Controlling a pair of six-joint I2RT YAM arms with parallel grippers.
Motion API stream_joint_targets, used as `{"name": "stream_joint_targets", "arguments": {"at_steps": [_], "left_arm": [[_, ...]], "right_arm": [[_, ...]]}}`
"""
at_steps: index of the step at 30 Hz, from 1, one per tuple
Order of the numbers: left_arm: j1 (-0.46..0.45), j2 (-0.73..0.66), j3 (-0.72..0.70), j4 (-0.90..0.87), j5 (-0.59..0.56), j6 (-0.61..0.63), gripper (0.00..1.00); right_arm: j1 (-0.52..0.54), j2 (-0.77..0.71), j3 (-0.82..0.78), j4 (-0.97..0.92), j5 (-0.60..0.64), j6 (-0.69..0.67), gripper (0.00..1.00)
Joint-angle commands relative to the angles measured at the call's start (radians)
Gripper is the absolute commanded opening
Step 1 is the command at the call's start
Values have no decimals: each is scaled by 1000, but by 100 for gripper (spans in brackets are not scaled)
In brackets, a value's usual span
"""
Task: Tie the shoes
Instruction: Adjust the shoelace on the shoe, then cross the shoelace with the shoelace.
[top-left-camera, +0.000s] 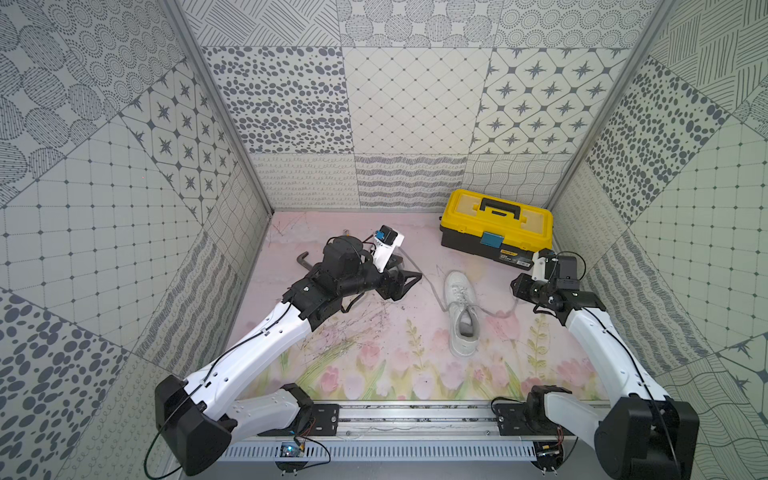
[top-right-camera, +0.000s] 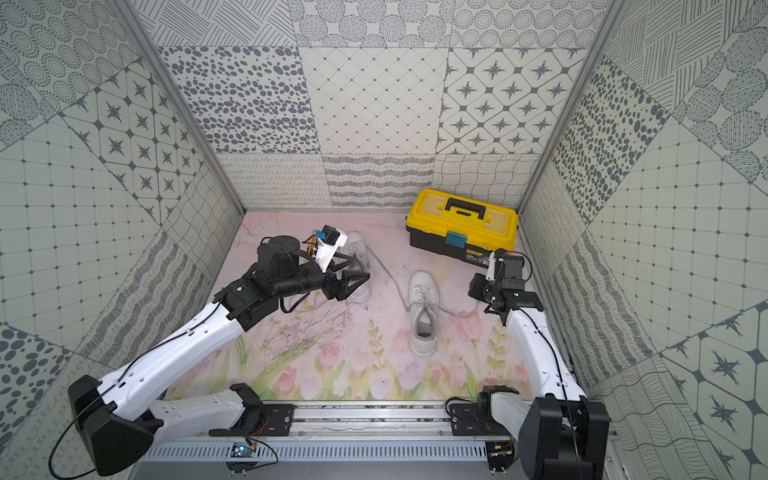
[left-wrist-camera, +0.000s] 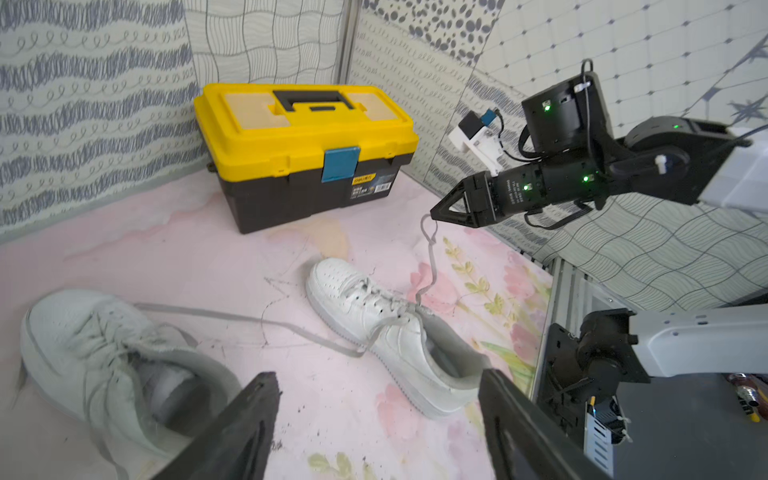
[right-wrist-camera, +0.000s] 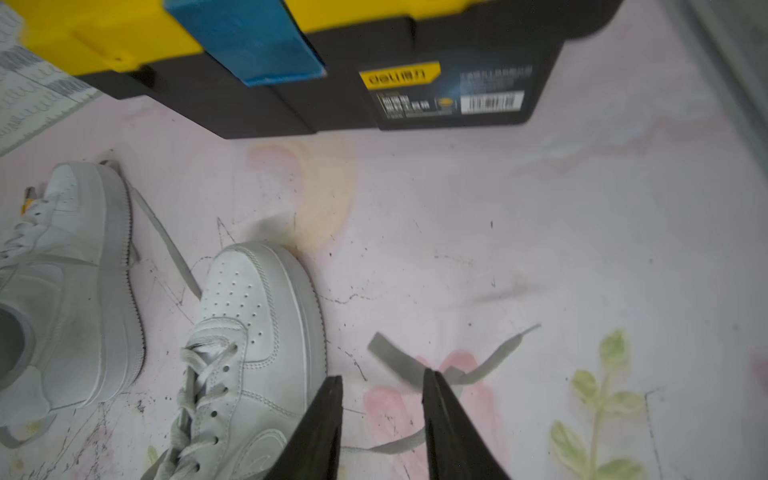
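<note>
In both top views one shoe (top-left-camera: 461, 311) lies mid-surface (top-left-camera: 415, 232), toe toward the yellow toolbox (top-left-camera: 496, 224). It is untied, one lace (top-left-camera: 433, 291) trailing toward the left gripper (top-right-camera: 360, 266) and the other lace end (top-left-camera: 500, 312) toward the right gripper (top-left-camera: 516, 289). The second shoe (top-right-camera: 358, 249) sits under the left gripper, largely covered by that arm. Left wrist view: the left gripper stands wide apart and empty above the second shoe, and the lace end rises from the shoe to the right gripper's tip. Right wrist view: the right gripper's jaws are parted, with surface visible between them. The blurred lace end crosses one fingertip (right-wrist-camera: 432, 382); whether it rests there or is slipping off cannot be told. Judgement: the step is laying the lace ends out to the sides. The right gripper should open fully to let its end go and lift without dragging the shoe. Whether the second shoe is tied is hard to make out.
</note>
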Motion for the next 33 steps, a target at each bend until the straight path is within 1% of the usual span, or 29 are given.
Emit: {"name": "stream_joint_targets", "arguments": {"at_steps": [1, 3, 4, 6, 7, 9, 10, 12, 15, 18, 25, 27, 33], "left_arm": [[-3, -35, -98, 5, -154, -41, 81], [-2, -46, -124, -5, -180, -54, 82], [-3, -53, -135, -4, -193, -62, 82], [-3, -79, -167, 20, -229, -79, 83], [-1, -91, -182, 33, -249, -90, 83], [-2, -116, -212, 66, -294, -111, 84], [-2, -126, -223, 76, -310, -122, 84], [-1, -143, -243, 96, -341, -145, 84], [0, -158, -261, 89, -364, -170, 84], [-1, -175, -278, 67, -388, -185, 84], [-2, -208, -317, 59, -413, -216, 84], [-1, -207, -320, 57, -412, -219, 84], [-2, -208, -321, 43, -417, -224, 84]], "right_arm": [[1, 12, 37, -24, 47, -5, 58], [16, -3, 89, -76, 100, -31, 69], [24, -13, 112, -97, 113, -38, 72], [65, -30, 164, -123, 89, -65, 75], [101, -31, 186, -127, 93, -66, 76], [229, -2, 235, -116, 121, -78, 81], [283, 29, 261, -111, 137, -79, 82], [379, 132, 321, -87, 137, -77, 82], [478, 308, 422, -53, 129, -84, 79], [547, 476, 536, -37, 144, -110, 78], [580, 782, 749, -24, 114, -118, 73], [587, 851, 807, -25, 113, -118, 70], [611, 1008, 935, -35, 124, -119, 67]]}}
